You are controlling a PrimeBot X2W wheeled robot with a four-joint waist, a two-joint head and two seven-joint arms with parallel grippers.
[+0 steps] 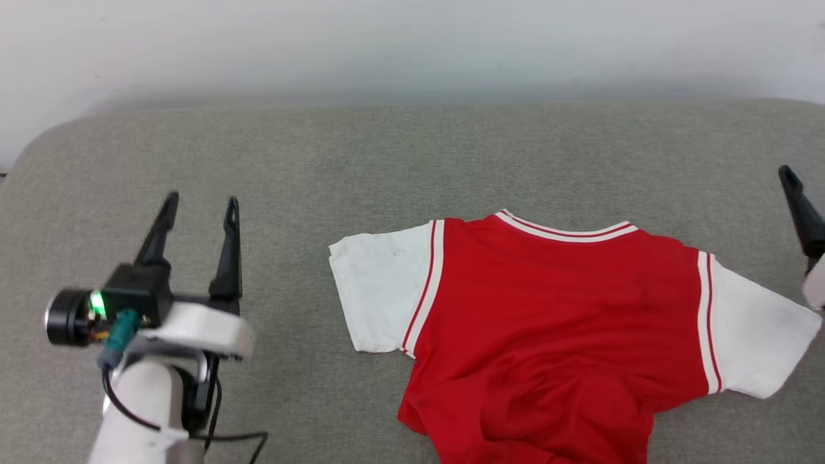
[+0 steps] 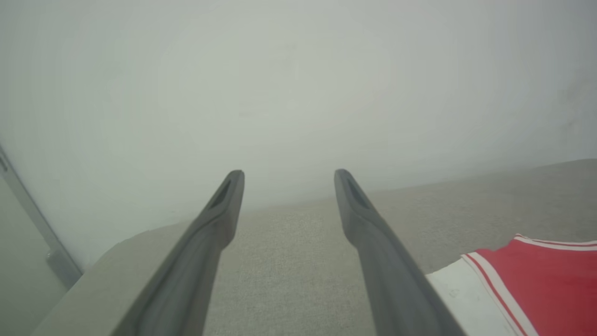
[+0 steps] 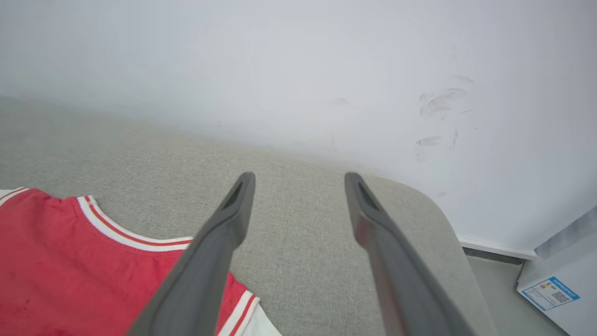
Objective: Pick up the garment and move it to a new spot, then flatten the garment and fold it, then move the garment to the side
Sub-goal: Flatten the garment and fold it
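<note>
The red T-shirt (image 1: 554, 322) with white sleeves lies spread, plain side up, on the grey cushion, its collar toward the wall and its hem wrinkled at the near edge. No lettering shows. My left gripper (image 1: 200, 209) hovers open well to the left of the shirt's left sleeve, holding nothing. In the left wrist view the left gripper (image 2: 288, 175) shows its two fingers apart, with the garment (image 2: 545, 280) at the lower right. My right gripper (image 3: 298, 177) is open above the cushion beside the shirt's (image 3: 70, 266) right shoulder; one finger (image 1: 799, 206) shows at the head view's right edge.
The grey cushioned surface (image 1: 322, 161) runs back to a pale wall (image 1: 412, 45). Its rounded corners sit at far left and far right. In the right wrist view the floor and a white package with a blue label (image 3: 555, 289) lie beyond the cushion's right end.
</note>
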